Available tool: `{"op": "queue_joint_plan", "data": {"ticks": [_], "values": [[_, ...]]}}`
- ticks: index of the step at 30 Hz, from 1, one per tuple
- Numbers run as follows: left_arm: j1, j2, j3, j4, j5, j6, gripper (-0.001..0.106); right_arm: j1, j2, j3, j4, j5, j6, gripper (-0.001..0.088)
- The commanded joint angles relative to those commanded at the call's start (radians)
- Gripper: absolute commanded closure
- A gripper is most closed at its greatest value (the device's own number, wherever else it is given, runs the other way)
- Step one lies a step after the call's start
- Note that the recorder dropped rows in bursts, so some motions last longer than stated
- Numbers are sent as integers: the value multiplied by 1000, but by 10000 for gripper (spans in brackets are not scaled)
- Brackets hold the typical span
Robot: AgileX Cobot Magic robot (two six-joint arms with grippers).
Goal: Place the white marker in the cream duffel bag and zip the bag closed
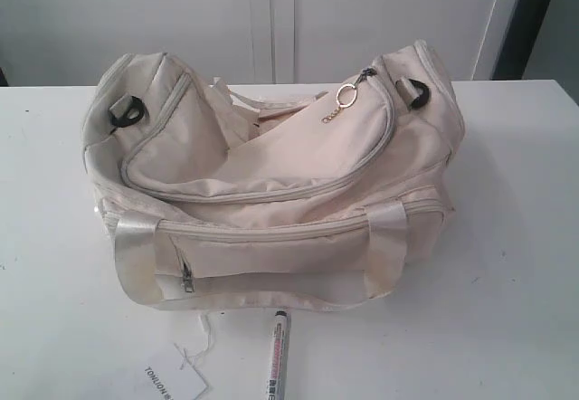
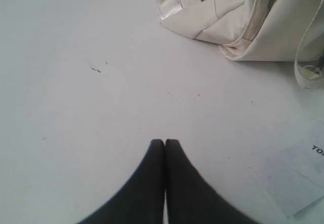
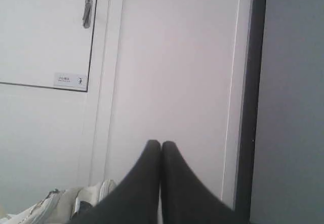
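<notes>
table (image 1: 507, 237), white marker (image 1: 276, 355) just beside bag's (image 1: 271, 174) near edge; left fingers (image 2: 152, 183), right fingers (image 3: 147, 183) closed.

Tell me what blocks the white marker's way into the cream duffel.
The white marker lies on the table in front of the cream duffel bag, nothing between them. Only the bag's top flap lies across its mouth.
</notes>
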Motion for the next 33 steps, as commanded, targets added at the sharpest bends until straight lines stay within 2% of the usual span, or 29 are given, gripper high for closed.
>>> {"op": "queue_joint_plan", "data": {"ticks": [9, 18, 19, 22, 24, 33], "values": [[0, 0, 0, 0, 0, 0, 1053, 0, 0, 0, 15, -204, 0, 868], [0, 0, 0, 0, 0, 0, 1053, 0, 0, -5, 20, -190, 0, 868], [0, 0, 0, 0, 0, 0, 1053, 0, 0, -15, 23, -164, 0, 868], [0, 0, 0, 0, 0, 0, 1053, 0, 0, -89, 23, 74, 0, 868], [0, 0, 0, 0, 0, 0, 1053, 0, 11, -136, 23, 187, 0, 868], [0, 0, 0, 0, 0, 2, 1053, 0, 202, -318, 23, 548, 22, 868]]}}
